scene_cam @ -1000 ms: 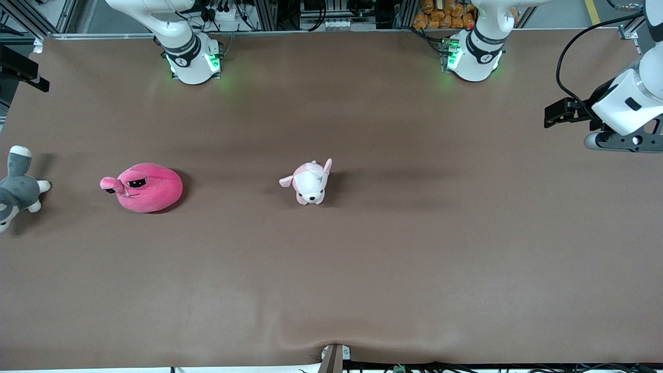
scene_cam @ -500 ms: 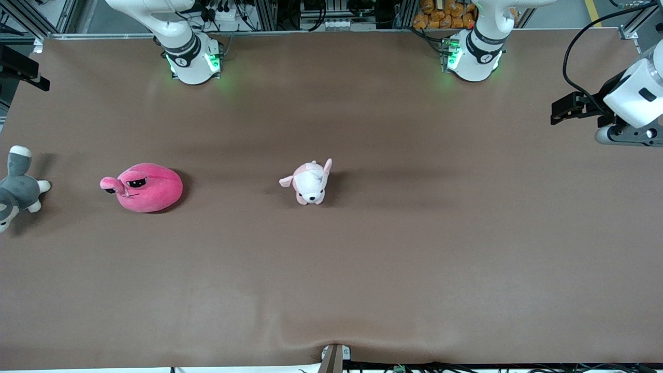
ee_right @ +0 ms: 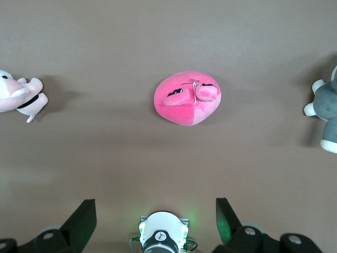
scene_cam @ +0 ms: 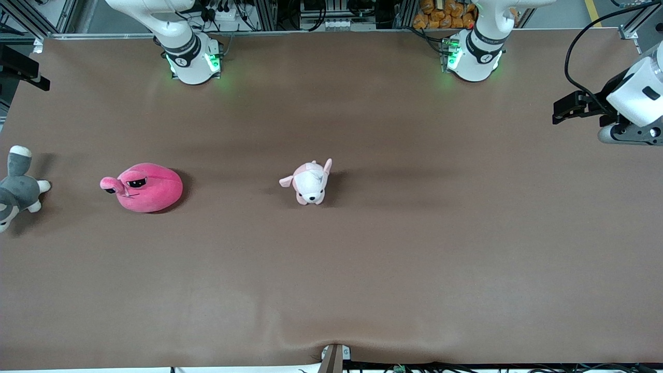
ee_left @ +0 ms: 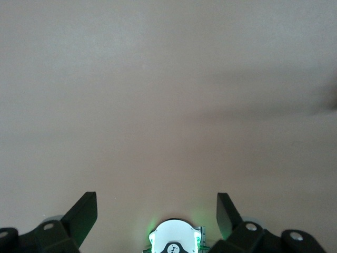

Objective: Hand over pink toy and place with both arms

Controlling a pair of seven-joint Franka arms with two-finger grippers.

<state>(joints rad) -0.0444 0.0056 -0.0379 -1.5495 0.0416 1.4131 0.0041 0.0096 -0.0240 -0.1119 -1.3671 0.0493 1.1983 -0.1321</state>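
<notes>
The pink toy [scene_cam: 147, 187], a round hot-pink plush with sleepy black eyes, lies on the brown table [scene_cam: 414, 248] toward the right arm's end. It also shows in the right wrist view [ee_right: 188, 98], far below the camera. My right gripper [ee_right: 155, 206] is open and empty, high over the table near its own base; its fingers show at the far left edge of the front view. My left gripper [ee_left: 157, 203] is open and empty over bare table. The left arm's wrist [scene_cam: 628, 134] hangs at the left arm's end of the table.
A small pale pink-and-white puppy plush [scene_cam: 310, 182] sits mid-table and shows in the right wrist view [ee_right: 18, 97]. A grey-and-white dog plush [scene_cam: 18, 189] lies at the table's edge at the right arm's end, beside the pink toy.
The left arm's hand has drawn a little toward its end of the table, and has barely moved in the last half second. The toys have not moved.
</notes>
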